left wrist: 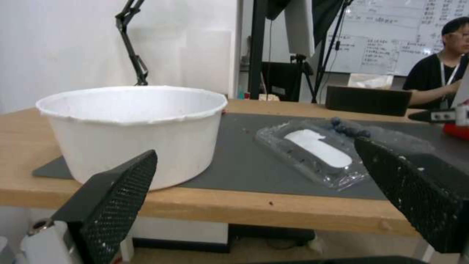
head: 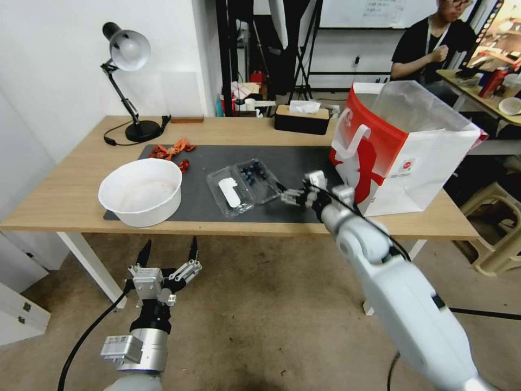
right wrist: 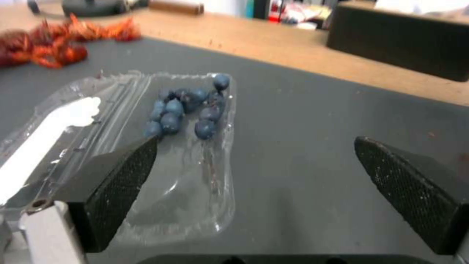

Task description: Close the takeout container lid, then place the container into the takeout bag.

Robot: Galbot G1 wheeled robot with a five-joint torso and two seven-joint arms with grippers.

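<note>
Here the right gripper (head: pixel 286 194) hovers low over the dark grey mat (head: pixel 293 163), its black mesh-padded fingers (right wrist: pixel 119 176) spread wide and empty. At its nine o'clock lies the small clear plastic clamshell container (head: pixel 259 180) of blueberries, its sticker-marked clear lid (head: pixel 230 192) flat open. The large red-and-white paper bag (head: pixel 396 152) stands at two o'clock. The left gripper (head: pixel 169 254), also wide apart, hangs in front of the table edge near the big white round bowl (head: pixel 140 190).

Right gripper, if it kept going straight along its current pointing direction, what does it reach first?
Probably the takeout container: the open right gripper points at its near tray edge, one finger already over the clear plastic, blueberries just beyond. Height above the mat is unclear.
</note>
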